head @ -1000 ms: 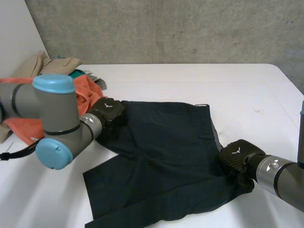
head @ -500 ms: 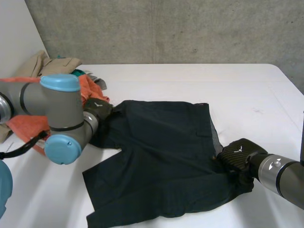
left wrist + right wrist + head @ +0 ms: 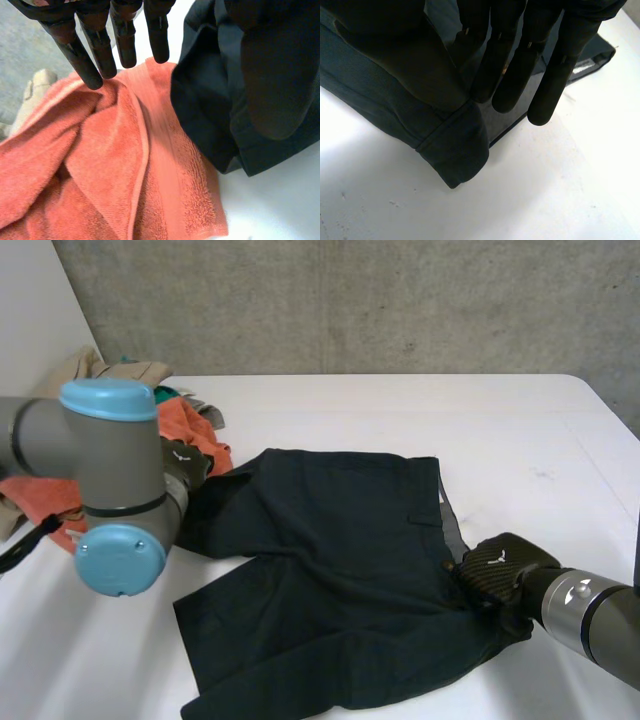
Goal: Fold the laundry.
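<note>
dark shorts (image 3: 340, 560) are spread on the bench (image 3: 400, 405), corner next to orange towel (image 3: 100, 165) near open left robot hand, opp. hem pinched betw. thumb & straight fingers of right robot hand (image 3: 500, 565); risk: thin pinch may be lost on lift, or towel dragged along.

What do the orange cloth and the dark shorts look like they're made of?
The orange cloth is likely cotton terry towelling, matte: it shows a looped, fuzzy pile with a flat woven band near its hem. The dark shorts seem to be a thin woven fabric, perhaps cotton or a blend, smooth and matte: they drape in soft folds and have stitched hems. The exact fibre cannot be told.
</note>
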`<state>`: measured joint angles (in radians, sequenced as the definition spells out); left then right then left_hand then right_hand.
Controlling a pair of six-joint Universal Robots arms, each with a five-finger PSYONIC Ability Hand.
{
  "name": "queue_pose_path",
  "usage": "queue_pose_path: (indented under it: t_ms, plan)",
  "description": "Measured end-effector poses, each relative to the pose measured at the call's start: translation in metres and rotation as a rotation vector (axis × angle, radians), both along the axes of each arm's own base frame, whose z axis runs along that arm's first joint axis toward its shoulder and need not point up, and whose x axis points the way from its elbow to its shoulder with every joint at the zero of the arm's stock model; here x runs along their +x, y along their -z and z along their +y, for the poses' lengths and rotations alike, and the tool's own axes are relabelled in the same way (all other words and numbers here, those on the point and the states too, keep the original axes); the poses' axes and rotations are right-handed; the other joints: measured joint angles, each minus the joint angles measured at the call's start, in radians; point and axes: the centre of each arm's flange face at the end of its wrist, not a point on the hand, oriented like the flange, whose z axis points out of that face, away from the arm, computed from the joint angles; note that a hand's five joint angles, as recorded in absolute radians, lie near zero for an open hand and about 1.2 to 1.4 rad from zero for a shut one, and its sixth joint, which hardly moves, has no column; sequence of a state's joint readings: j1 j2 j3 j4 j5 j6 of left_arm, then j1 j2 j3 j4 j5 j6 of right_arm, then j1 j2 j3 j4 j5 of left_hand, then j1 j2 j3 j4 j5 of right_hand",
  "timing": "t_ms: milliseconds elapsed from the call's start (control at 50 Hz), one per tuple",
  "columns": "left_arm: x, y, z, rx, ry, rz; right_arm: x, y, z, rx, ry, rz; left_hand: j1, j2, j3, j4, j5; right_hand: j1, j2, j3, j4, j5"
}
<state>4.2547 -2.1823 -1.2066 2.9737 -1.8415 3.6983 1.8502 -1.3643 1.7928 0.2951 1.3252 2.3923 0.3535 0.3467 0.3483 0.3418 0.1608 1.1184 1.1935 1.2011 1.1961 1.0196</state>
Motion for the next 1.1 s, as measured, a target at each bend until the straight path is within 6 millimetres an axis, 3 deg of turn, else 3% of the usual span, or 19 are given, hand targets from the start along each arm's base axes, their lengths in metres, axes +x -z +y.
queue_pose_path:
  t_ms: [140,240,280,340,380,480,600,780,840,900,960,1040,1100]
  plan:
    - [0.013,-0.040,0.028,-0.030,-0.001,0.083,0.002,-0.008,0.003,-0.024,-0.016,-0.031,0.000,0.000,0.000,0.000,0.000,0.000,0.000,0.000,0.000,0.000]
    - [0.023,-0.062,0.066,-0.032,0.044,0.157,0.007,-0.014,0.004,-0.044,-0.035,-0.067,0.004,0.010,0.002,0.008,0.023,0.000,0.000,0.000,0.000,0.000]
    - [0.027,-0.066,0.091,-0.011,0.089,0.189,0.010,-0.016,0.002,-0.053,-0.037,-0.090,0.039,0.044,0.041,0.049,0.060,0.000,0.000,0.000,0.000,0.000]
    - [0.030,-0.065,0.110,0.015,0.121,0.203,0.014,-0.017,-0.001,-0.061,-0.032,-0.113,0.062,0.068,0.065,0.074,0.083,0.000,0.000,0.000,0.000,0.000]
    - [0.033,-0.060,0.138,0.071,0.165,0.208,0.018,-0.018,-0.006,-0.069,-0.011,-0.149,0.101,0.105,0.104,0.114,0.121,0.000,0.000,0.000,0.000,0.000]
    - [0.040,-0.044,0.179,0.175,0.218,0.194,0.021,-0.021,-0.018,-0.092,0.050,-0.203,0.101,0.110,0.108,0.121,0.130,0.000,0.000,0.000,0.000,0.000]
    - [0.044,-0.025,0.209,0.269,0.257,0.160,0.020,-0.023,-0.029,-0.130,0.116,-0.227,0.101,0.110,0.108,0.121,0.131,0.000,0.000,0.000,0.000,0.000]
    - [0.040,0.001,0.215,0.378,0.259,0.103,0.014,-0.023,-0.034,-0.147,0.155,-0.221,0.174,0.175,0.171,0.181,0.188,0.000,0.000,0.000,0.000,0.000]
    - [0.036,0.011,0.210,0.415,0.248,0.084,0.012,-0.022,-0.035,-0.144,0.160,-0.218,0.418,0.393,0.391,0.398,0.402,0.000,0.000,0.000,0.000,0.000]
    - [0.032,0.018,0.204,0.436,0.236,0.082,0.011,-0.021,-0.035,-0.138,0.162,-0.215,0.758,0.744,0.737,0.750,0.745,0.000,0.000,0.000,0.000,0.000]
    - [0.028,0.022,0.197,0.439,0.219,0.096,0.011,-0.021,-0.034,-0.130,0.162,-0.211,0.784,0.839,0.829,0.847,0.824,-0.026,-0.032,-0.033,-0.031,-0.020]
    - [0.024,0.019,0.181,0.401,0.179,0.125,0.008,-0.025,-0.027,-0.095,0.143,-0.180,0.784,0.844,0.833,0.851,0.824,-0.608,-0.667,-0.666,-0.660,-0.659]
    - [0.024,0.014,0.168,0.357,0.143,0.134,0.003,-0.032,-0.019,-0.070,0.110,-0.137,0.784,0.844,0.833,0.851,0.824,-0.711,-0.779,-0.789,-0.788,-0.802]
